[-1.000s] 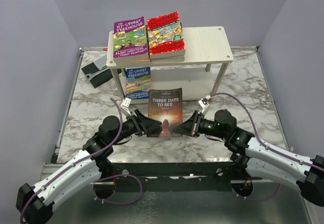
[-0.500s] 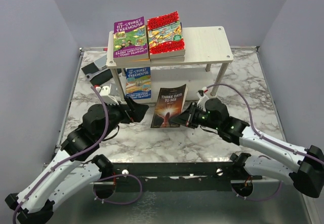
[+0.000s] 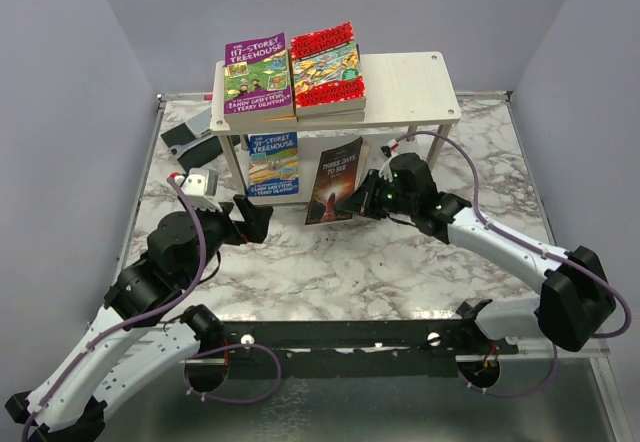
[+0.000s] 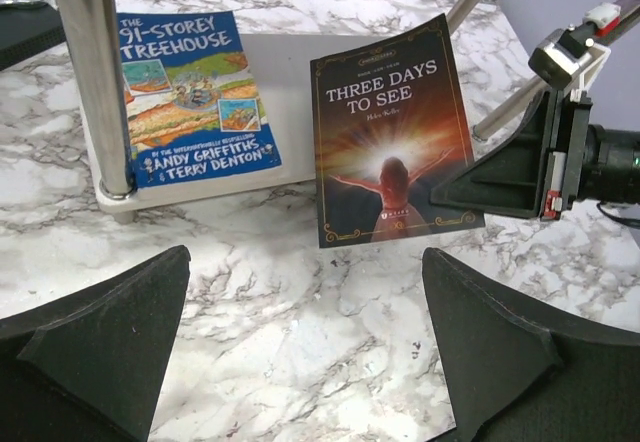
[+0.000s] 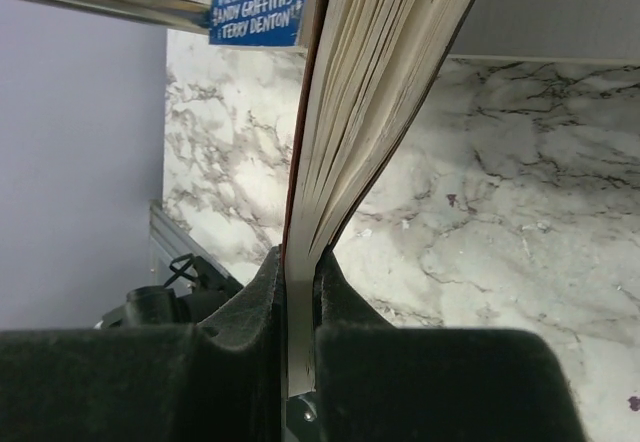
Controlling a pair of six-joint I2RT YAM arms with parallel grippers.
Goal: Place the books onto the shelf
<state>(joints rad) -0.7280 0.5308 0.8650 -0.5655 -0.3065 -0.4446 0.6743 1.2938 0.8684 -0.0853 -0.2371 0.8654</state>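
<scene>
my right jaws are pinched tight on the lower right edge of the dark brown-black paperback with "three days to see" on its cover (image 3: 336,180). in the right wrist view its cover and fanned pale pages (image 5: 370,92) rise straight out from between my two black fingers (image 5: 240,302). the book is lifted and tilted, cover facing back toward my left arm. its top edge reaches over the front of the lower board of the pale light-wood two-tier shelf with thin silver legs (image 3: 410,87). i cannot tell whether its bottom corner touches the white grey-veined marble counter (image 3: 330,262).

in the left wrist view the dark book (image 4: 395,132) sits just right of the blue "91-storey treehouse" paperback (image 4: 190,97). that one lies flat on the lower board beside the shelf's left front leg (image 4: 95,72), with a strip of bare board between the two.

my left jaws are spread wide and hold nothing. both black fingers (image 4: 100,342) frame the bottom of that view over bare marble, in front of the shelf and apart from the dark book.

on the top board, at its left half, the purple "117-storey treehouse" paperback (image 3: 257,77) and the red treehouse paperback (image 3: 326,62) lie side by side, each on top of other books; the right half of that board is bare wood.

a flat grey-black device (image 3: 190,142) lies on the counter to the left of the shelf.
</scene>
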